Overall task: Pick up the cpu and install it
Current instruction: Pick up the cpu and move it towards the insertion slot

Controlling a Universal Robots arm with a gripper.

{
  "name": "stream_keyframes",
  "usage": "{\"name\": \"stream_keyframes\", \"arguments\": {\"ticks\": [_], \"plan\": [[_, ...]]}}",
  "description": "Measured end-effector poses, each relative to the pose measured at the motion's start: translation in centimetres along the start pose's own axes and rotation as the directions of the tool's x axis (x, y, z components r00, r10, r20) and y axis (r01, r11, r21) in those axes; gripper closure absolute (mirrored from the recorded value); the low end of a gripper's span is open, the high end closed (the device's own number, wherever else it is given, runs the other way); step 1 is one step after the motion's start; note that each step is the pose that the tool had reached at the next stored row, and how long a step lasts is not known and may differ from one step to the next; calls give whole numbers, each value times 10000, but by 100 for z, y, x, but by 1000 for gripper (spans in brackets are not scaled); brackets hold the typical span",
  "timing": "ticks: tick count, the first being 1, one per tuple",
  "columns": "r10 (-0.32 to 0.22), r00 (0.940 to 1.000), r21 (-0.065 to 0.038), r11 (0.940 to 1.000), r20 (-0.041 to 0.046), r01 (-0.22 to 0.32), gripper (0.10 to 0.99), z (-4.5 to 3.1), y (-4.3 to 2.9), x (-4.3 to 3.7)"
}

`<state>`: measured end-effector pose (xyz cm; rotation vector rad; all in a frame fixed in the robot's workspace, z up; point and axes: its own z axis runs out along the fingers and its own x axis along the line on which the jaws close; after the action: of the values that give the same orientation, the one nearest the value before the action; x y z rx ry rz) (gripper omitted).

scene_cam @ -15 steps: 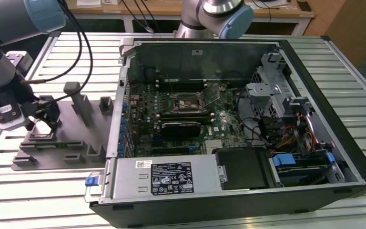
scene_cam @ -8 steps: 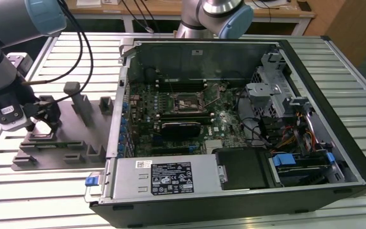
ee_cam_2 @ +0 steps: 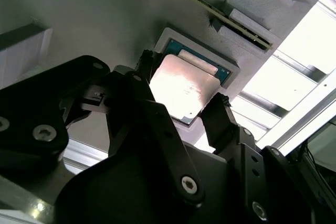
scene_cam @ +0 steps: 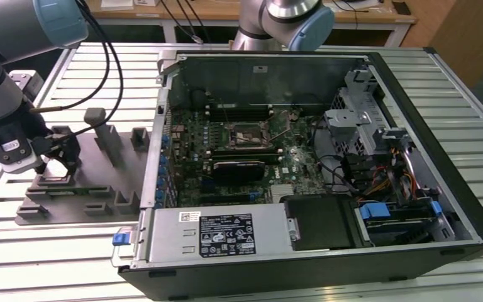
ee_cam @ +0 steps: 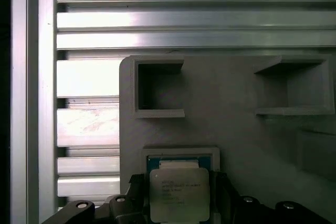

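The cpu (ee_cam: 178, 192), a flat square chip with a shiny silver top (ee_cam_2: 184, 85) on a green board, lies in a raised square recess of the grey fixture tray (scene_cam: 99, 189) at the exterior view's left. My gripper (scene_cam: 57, 165) is down over that recess. It is open, with one black finger (ee_cam_2: 148, 59) on one side of the chip and the other (ee_cam_2: 219, 109) on the opposite side, both close to its edges. In the first wrist view the chip sits flat between the two fingers (ee_cam: 134, 183). The black socket (scene_cam: 251, 135) lies on the motherboard inside the open computer case.
The open computer case (scene_cam: 409, 113) fills the middle and right of the slatted metal table (scene_cam: 99, 69). Upright grey posts (scene_cam: 107, 135) and square pockets (ee_cam: 157, 90) rise from the tray near my gripper. A second robot arm (scene_cam: 288, 19) stands behind the case.
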<state>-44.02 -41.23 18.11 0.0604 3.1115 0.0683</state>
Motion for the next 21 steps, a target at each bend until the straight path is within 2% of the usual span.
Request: {"name": "stream_keyframes", "arguments": {"ticks": [8,10,11,13,21], "plan": [[-4,10000,0,10000,-1,4,435,0,0,0],[-5,10000,0,10000,0,5,447,1,0,0],[-6,10000,0,10000,0,6,510,1,0,0],[-7,10000,0,10000,-1,7,541,1,0,0],[-10,10000,-2,10000,3,10,541,-3,1,-1]]}}
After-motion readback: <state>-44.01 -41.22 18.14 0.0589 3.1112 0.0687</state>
